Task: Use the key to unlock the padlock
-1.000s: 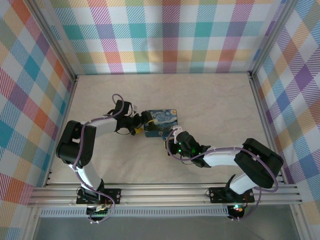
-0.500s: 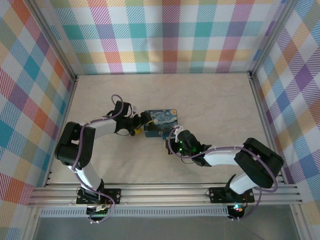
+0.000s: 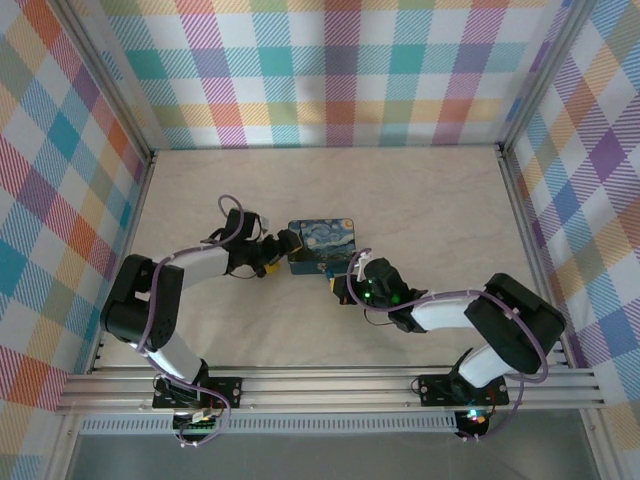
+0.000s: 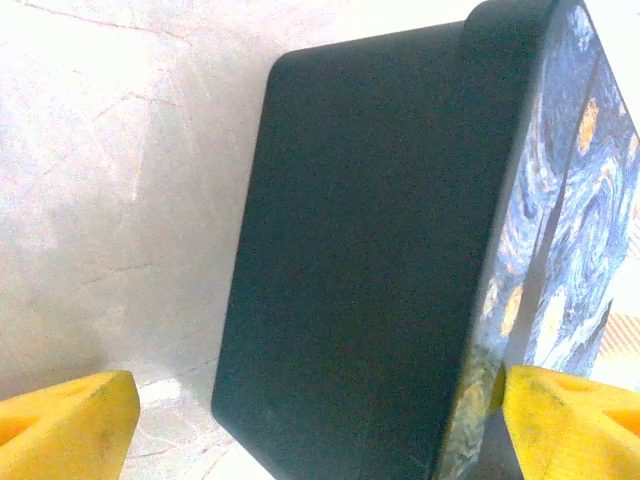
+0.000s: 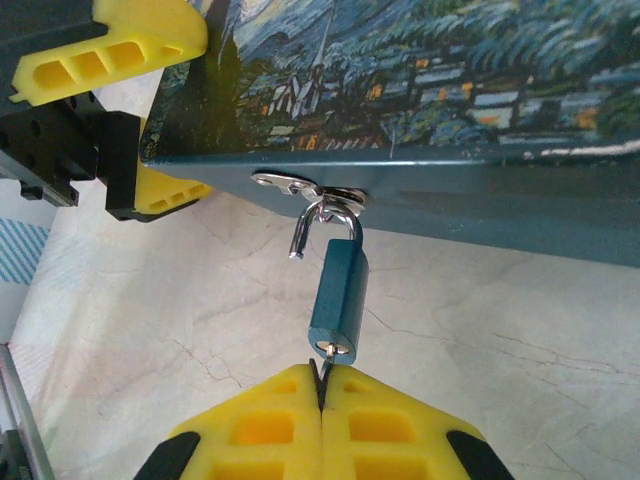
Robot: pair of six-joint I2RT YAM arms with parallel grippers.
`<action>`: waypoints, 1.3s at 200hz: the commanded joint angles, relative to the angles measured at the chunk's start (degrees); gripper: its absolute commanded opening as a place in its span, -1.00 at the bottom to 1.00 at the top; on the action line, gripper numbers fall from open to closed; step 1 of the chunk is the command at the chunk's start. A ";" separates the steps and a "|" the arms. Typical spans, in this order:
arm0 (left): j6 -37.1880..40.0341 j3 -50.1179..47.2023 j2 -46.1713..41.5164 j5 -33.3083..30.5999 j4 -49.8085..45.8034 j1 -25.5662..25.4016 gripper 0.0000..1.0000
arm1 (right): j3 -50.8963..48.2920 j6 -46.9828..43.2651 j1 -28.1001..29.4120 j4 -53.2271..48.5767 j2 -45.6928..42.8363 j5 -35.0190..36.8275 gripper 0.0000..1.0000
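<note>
Pinching key (image 5: 322,364) in padlock (image 5: 338,295), right tool (image 5: 322,388), left tool (image 4: 315,425) straddling box (image 4: 350,250)

This is a robot test cell in a lab. A pale marble-look table (image 3: 430,200) is boxed on three sides by bright plaid panels (image 3: 340,70). The left arm (image 3: 150,310) and right arm (image 3: 505,330) are bolted to an aluminium rail (image 3: 330,385) along the table's near edge.

The left arm (image 3: 195,263) and right arm (image 3: 440,312) pair black joints with white links, trailed by lilac cables (image 3: 232,199). Their jaws are yellow, moulded with hollow cells; green lights (image 3: 368,293) dot the right wrist.
</note>
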 commanded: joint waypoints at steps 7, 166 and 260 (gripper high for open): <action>-0.22 -3.40 -0.65 -3.16 -5.03 -1.59 0.85 | -0.80 3.57 -0.96 2.83 1.34 -2.20 -1.00; -0.92 -4.35 -2.81 -4.56 -6.21 -2.77 0.86 | -0.49 11.32 -3.11 2.36 5.76 -4.37 -0.77; 2.13 0.24 -9.20 -9.56 -13.70 -2.68 0.93 | -0.97 8.72 -3.95 -2.88 2.23 -2.15 -0.19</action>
